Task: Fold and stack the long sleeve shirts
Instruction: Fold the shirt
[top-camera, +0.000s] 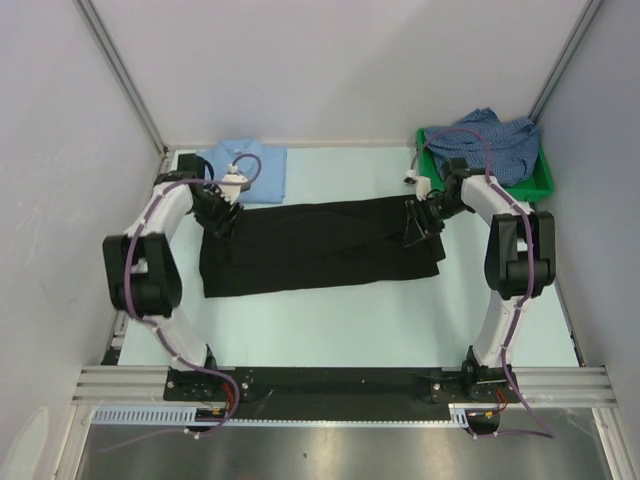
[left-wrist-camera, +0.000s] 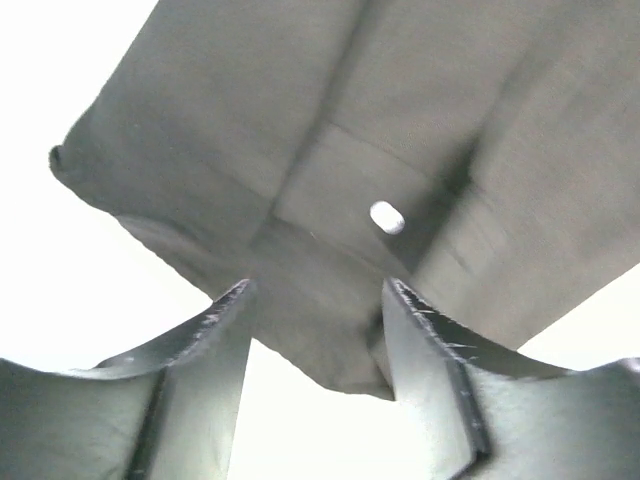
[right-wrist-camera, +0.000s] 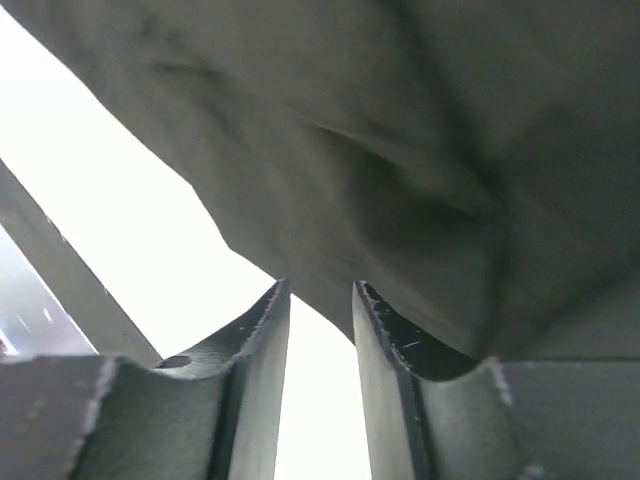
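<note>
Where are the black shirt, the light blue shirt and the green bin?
black shirt (top-camera: 320, 250), overhead view, middle of cloth
light blue shirt (top-camera: 268, 170), overhead view, folded body
green bin (top-camera: 545, 172), overhead view, right rim

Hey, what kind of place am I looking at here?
Most likely a robotics lab test cell, not a home laundry: plain white panels with metal framing box in the table, two robot arms are bolted to an aluminium rail, and a black shirt lies between them.

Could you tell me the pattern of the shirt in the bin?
Checked shirt, blue and white; top external view.
</note>
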